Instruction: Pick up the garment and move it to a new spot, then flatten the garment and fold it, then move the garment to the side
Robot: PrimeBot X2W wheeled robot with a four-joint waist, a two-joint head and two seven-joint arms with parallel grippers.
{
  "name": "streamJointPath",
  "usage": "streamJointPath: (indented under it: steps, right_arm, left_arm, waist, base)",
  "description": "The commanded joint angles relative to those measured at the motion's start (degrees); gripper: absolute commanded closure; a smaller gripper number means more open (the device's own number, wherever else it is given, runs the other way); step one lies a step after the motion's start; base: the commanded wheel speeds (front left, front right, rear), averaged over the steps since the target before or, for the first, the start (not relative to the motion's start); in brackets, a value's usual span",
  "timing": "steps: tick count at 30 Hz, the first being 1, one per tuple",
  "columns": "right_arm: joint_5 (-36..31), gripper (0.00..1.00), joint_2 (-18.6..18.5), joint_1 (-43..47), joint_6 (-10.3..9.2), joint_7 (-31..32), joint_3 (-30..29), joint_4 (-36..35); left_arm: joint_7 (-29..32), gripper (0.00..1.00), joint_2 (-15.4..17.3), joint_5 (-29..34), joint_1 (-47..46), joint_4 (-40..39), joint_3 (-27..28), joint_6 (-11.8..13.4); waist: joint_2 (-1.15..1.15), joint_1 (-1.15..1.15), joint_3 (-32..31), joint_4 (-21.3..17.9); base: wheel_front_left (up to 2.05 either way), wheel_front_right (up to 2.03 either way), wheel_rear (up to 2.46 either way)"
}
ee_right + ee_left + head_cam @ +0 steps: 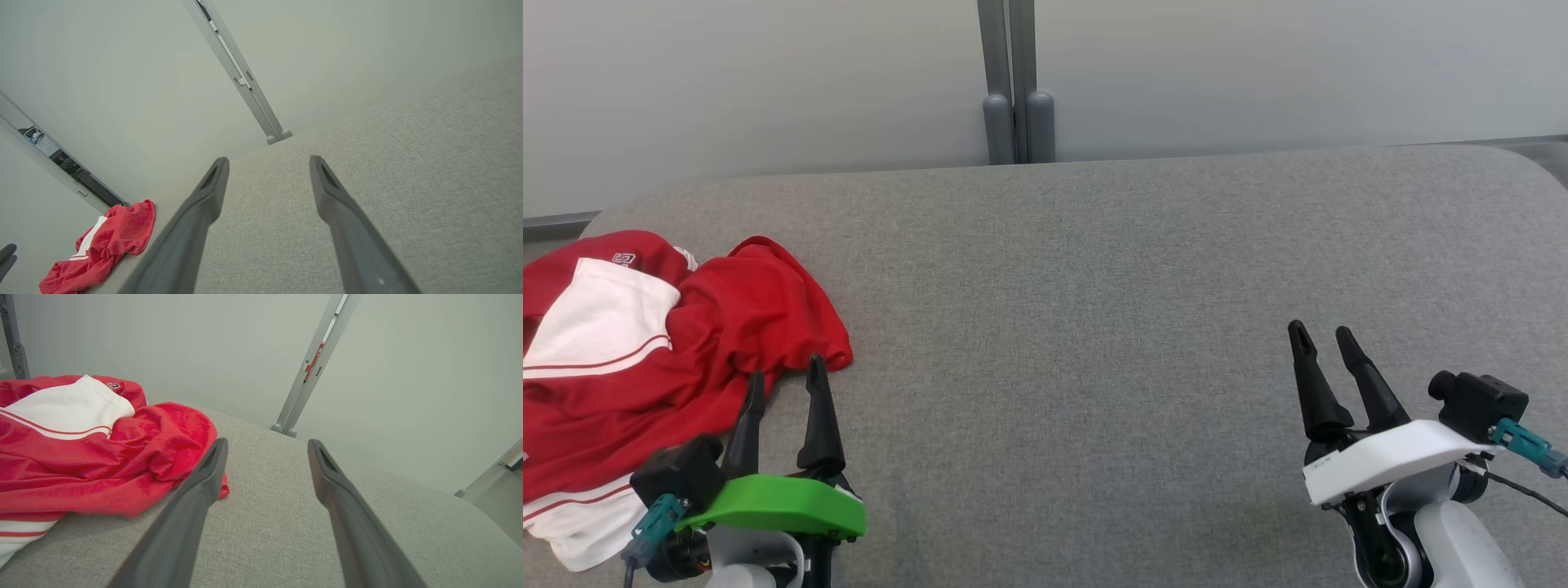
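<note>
A red garment [645,351] with white panels lies crumpled at the left end of the grey fabric surface [1094,327]. In the left wrist view the garment [90,457] fills the left side, its red edge just beside my left finger. My left gripper [786,377] is open, its tips at the garment's near right edge, holding nothing. My right gripper [1321,331] is open and empty above bare grey fabric at the right, far from the garment. In the right wrist view the garment [102,249] is small at the lower left, and the right gripper [267,161] points along the surface.
A pale wall with a grey double post [1017,82] runs behind the surface's far edge. The surface's rounded right corner [1527,163] curves off at the far right. Bare grey fabric stretches between the two grippers.
</note>
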Motion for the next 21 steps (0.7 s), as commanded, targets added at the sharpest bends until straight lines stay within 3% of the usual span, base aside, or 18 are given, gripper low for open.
streamJointPath:
  steps: [1, 21]
  right_arm:
    - [-1.51, 0.0, -0.41, -0.94, 0.01, -0.6, 0.17, -0.63]
    - [-11.26, 0.0, -1.07, -1.41, 0.02, -3.26, 1.37, -0.57]
  left_arm:
    - [-0.55, 0.0, 0.48, 1.82, -0.31, -0.65, -0.08, 0.33]
    - [-3.19, 0.0, 0.52, 11.59, 0.07, -1.1, -1.39, 0.87]
  waist:
    - [0.0, 0.0, 0.02, 0.05]
    - [0.0, 0.0, 0.11, 0.54]
  base:
    - [0.0, 0.0, 0.0]
    - [0.0, 0.0, 0.0]
